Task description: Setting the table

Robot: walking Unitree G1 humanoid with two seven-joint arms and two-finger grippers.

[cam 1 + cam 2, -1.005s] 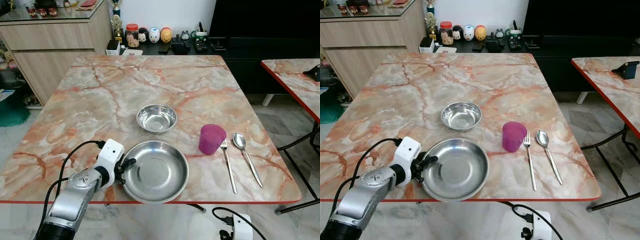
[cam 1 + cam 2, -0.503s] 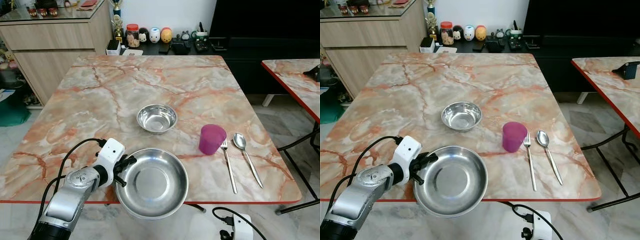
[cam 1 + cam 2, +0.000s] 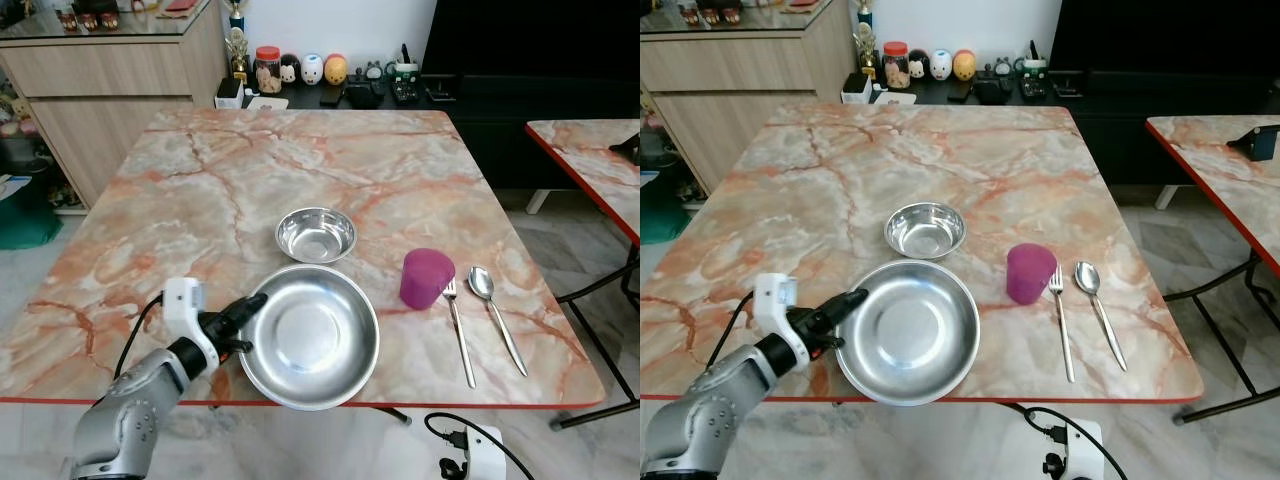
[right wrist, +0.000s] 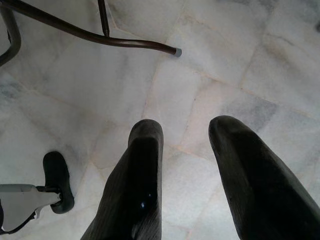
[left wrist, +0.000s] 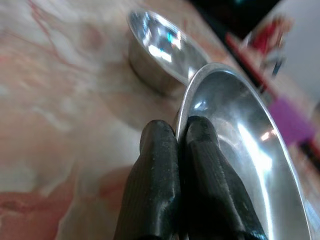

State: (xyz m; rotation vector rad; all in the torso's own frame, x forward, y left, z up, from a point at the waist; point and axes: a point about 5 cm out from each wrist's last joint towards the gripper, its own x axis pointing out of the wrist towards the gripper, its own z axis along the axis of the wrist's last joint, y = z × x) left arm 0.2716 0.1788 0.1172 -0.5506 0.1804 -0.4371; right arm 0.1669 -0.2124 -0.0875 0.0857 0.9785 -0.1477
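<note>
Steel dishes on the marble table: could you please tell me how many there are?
2. The small steel bowl sits mid-table; the large steel plate is held up over the near edge, its rim pinched by the left gripper.

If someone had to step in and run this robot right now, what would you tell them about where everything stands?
Left gripper: shut on the rim of the large steel plate, which is held up over the table's near edge.
Right gripper: open, idle, hanging over the floor.
Small steel bowl sits just behind the plate; purple cup, fork and spoon lie to its right.
Done: all pieces but the plate laid out.
Left: set down and release the plate, probably after centring it.
</note>
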